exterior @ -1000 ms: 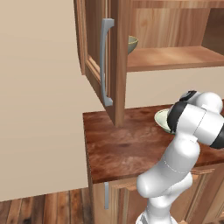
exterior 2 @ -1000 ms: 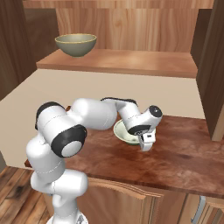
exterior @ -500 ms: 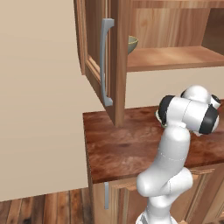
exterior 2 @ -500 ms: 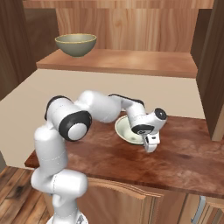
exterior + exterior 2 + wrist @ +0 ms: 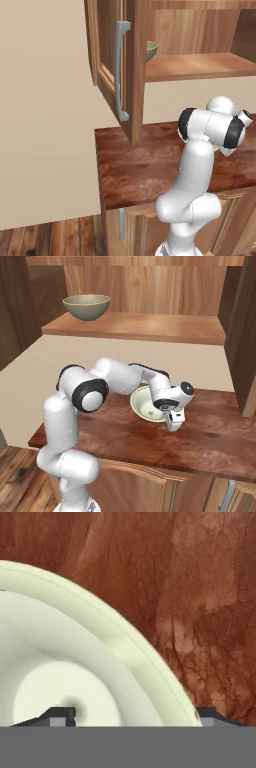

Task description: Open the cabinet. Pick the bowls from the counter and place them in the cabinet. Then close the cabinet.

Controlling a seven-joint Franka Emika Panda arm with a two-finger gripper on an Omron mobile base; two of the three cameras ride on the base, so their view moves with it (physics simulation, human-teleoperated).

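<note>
A plain beige wall [image 5: 45,125] meets wood-plank flooring [image 5: 55,240] beside a base cabinet [image 5: 150,488].

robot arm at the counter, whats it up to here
The arm is putting bowls into the open wall cabinet. The olive-tan bowl already sits on the cabinet shelf. The end effector is now down at the pale bowl on the counter, with one fingertip inside the bowl and the other outside its rim. Its jaws stand wide either side of the rim, so the bowl is not gripped yet.
</note>
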